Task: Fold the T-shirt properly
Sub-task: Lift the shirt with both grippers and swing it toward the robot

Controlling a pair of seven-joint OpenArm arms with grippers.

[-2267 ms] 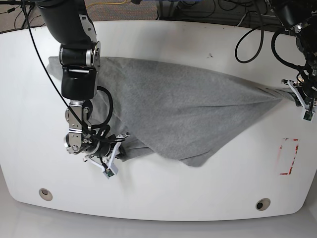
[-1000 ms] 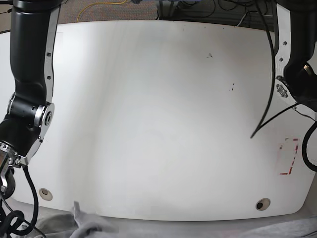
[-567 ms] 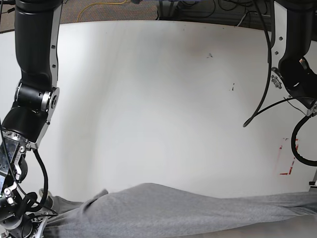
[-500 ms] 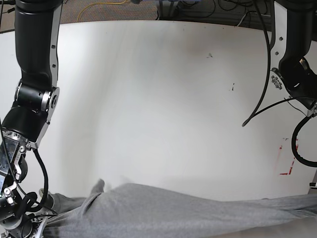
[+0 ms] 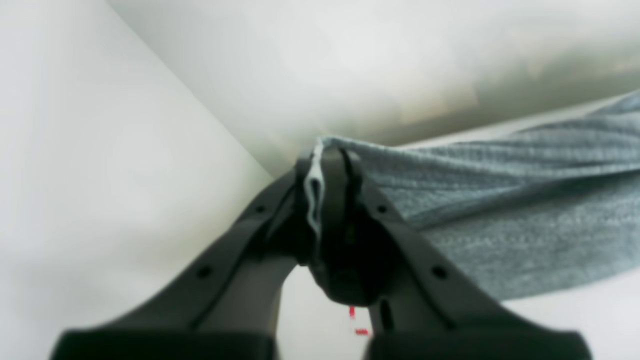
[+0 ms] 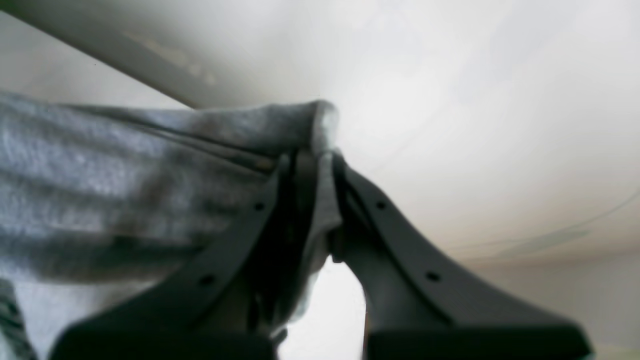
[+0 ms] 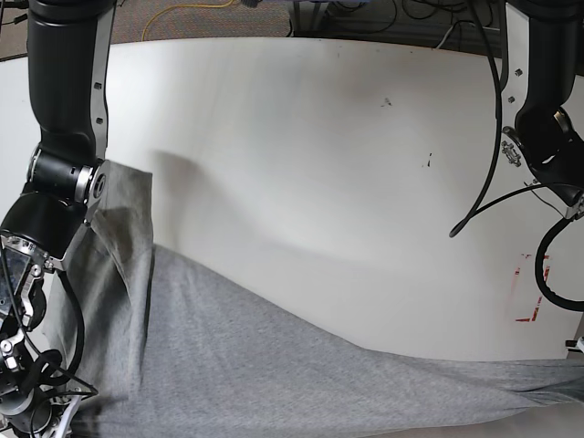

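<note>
Along the near table (image 7: 301,164) edge, the shirt (image 7: 274,374) is stretched lengthwise between both arms, one end pinched by each. The left gripper (image 5: 327,165) is clamped shut on a thin hem; the right gripper (image 6: 312,160) is clamped shut on a bunched edge. Cloth runs inward from each. Both grips are shown only in the wrist views; the spread over the table is shown only in the base view.
</note>
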